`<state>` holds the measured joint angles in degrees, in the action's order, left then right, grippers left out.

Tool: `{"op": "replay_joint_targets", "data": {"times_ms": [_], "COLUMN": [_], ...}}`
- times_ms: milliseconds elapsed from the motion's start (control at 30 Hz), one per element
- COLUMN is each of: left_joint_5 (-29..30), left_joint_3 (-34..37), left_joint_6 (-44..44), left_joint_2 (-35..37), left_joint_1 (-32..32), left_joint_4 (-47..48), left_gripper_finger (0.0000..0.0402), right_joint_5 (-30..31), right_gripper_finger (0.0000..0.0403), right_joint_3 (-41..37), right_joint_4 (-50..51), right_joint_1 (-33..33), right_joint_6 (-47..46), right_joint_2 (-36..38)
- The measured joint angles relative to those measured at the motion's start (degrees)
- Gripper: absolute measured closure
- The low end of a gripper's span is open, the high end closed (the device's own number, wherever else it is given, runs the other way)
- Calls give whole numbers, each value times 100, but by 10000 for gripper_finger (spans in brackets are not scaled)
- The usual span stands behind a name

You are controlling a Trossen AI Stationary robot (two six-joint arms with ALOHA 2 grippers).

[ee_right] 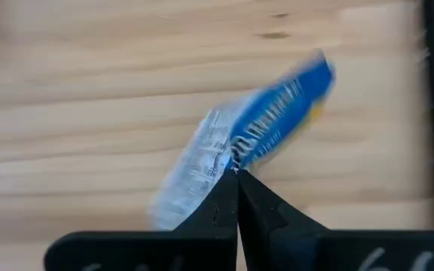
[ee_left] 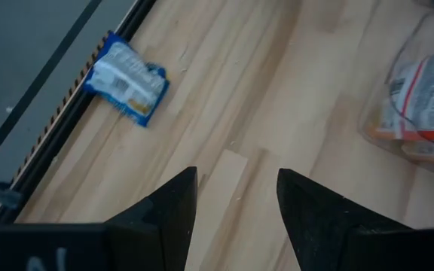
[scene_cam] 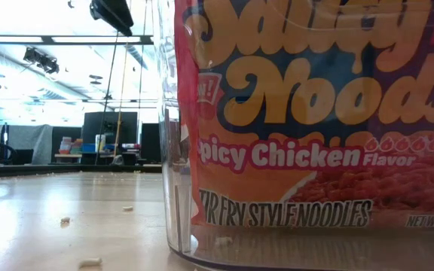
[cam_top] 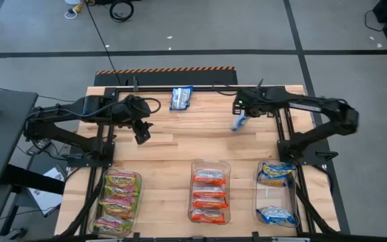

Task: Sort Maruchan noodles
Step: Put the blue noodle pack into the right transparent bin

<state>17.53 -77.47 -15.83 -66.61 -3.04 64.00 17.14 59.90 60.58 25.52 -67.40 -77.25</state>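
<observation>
My right gripper [cam_top: 241, 113] is over the far right part of the table, shut on a blue-and-yellow noodle packet [ee_right: 247, 143]. That packet [cam_top: 238, 123] shows edge-on in the high view. A second blue-and-yellow packet [cam_top: 181, 98] lies flat near the far edge and also shows in the left wrist view [ee_left: 126, 81]. My left gripper [cam_top: 142, 132] hovers open over the left part of the table, with its fingers [ee_left: 236, 197] above bare wood, touching nothing. My right gripper pinches the blue-and-yellow packet between its two fingertips [ee_right: 224, 197] at the crimped edge [ee_right: 230, 159] near the pale end. The fingers come from above, pointing down. The packet hangs below them, tilted and lifted clear of the wood.
Three clear bins stand along the near edge. The left bin [cam_top: 137, 176] holds green-yellow packets, the middle bin [cam_top: 228, 163] orange-red ones, and the right bin [cam_top: 294, 202] blue-and-yellow ones. The middle bin [scene_cam: 173, 188] fills the right part of the low view. Bare wood lies between the bins and the far edge.
</observation>
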Motion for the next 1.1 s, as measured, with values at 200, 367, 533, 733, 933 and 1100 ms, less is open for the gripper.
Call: {"op": "replay_joint_targets", "data": {"times_ms": [200,367,533,733,933,1100], "left_joint_5": [59,131,260,395,722,835], "left_joint_3": [27,61,64,66,76,70], "left_joint_6": [8,-261,-614,-1086,-1168,-1199], "left_joint_2": [-10,-13,-13,-13,-160,-430], "left_joint_1": [374,725,1055,1375,1601,1651], "left_joint_4": [-341,-465,-647,-1116,-2188,-3532], "left_gripper_finger": [214,214,214,214,214,214], "right_joint_5": [535,1588,2082,2011,1783,1996], "right_gripper_finger": [400,400,400,400,399,398], "right_joint_3": [4,4,4,17,-274,-1247], "right_joint_4": [-230,-363,-398,-141,759,-231], "right_joint_1": [-1042,-2064,-2908,-3536,-3503,-3234], "right_joint_6": [-2069,-3494,-3963,-3765,-4060,-4589], "right_joint_2": [975,1324,1517,1717,1570,1369]}}
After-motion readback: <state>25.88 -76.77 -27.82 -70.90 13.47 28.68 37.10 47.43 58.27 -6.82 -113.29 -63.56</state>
